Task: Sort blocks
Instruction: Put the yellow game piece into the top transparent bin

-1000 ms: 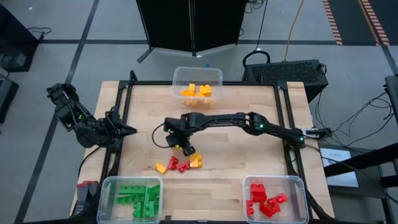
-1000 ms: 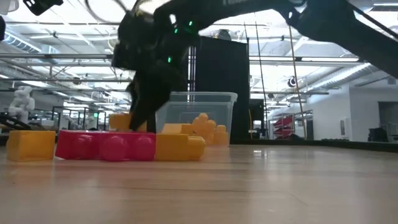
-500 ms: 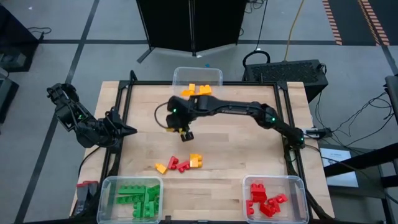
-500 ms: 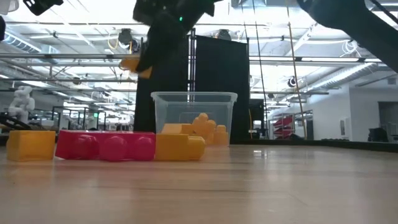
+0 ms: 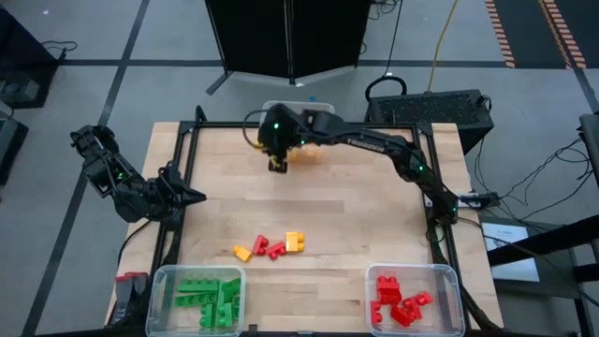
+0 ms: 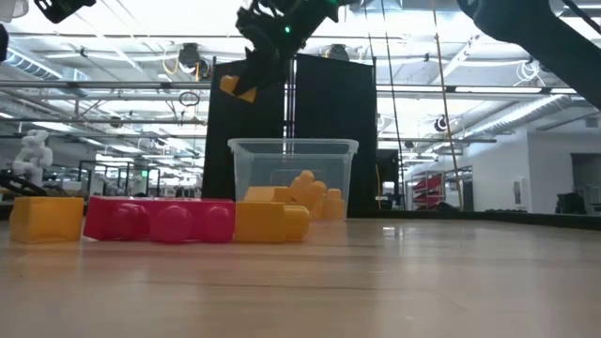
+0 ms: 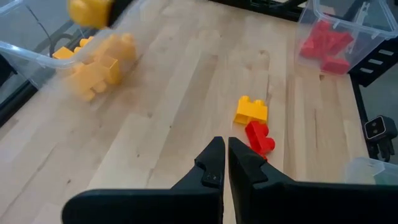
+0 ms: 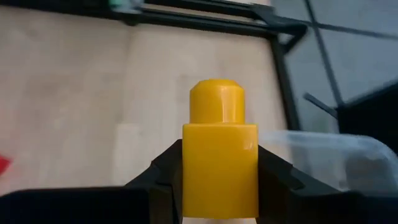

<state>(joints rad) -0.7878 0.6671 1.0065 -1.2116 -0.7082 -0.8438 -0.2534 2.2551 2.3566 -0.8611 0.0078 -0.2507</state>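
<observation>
Your right end effector (image 5: pixel 277 161) is up in the air, clamped on a single yellow block (image 8: pixel 219 163), and you can see it plainly in the right wrist view: the two dark fingers (image 8: pixel 281 174) press on either side of the brick, its one stud pointing away from the wrist. From above, that end effector sits at the near edge of the clear bin (image 5: pixel 323 109) at the far side of the worktop (image 5: pixel 374 215), the one already holding yellow-orange blocks (image 5: pixel 307 152). In the low view the carried brick (image 6: pixel 237 86) rides high, above and just to the left of that bin's rim (image 6: pixel 293 145).

Your left end effector (image 5: pixel 192 196) waits at the left edge of the worktop, fingers (image 7: pixel 213 163) pressed together with nothing between them.

Out on the open wood, a small cluster of loose blocks (image 5: pixel 270 246) lies between the two near bins: yellow ones at either end, red ones in the middle, touching or nearly so. The near-left bin (image 5: pixel 161 279) holds green blocks (image 5: pixel 211 298), the near-right bin (image 5: pixel 449 277) holds red blocks (image 5: pixel 398 304).
</observation>
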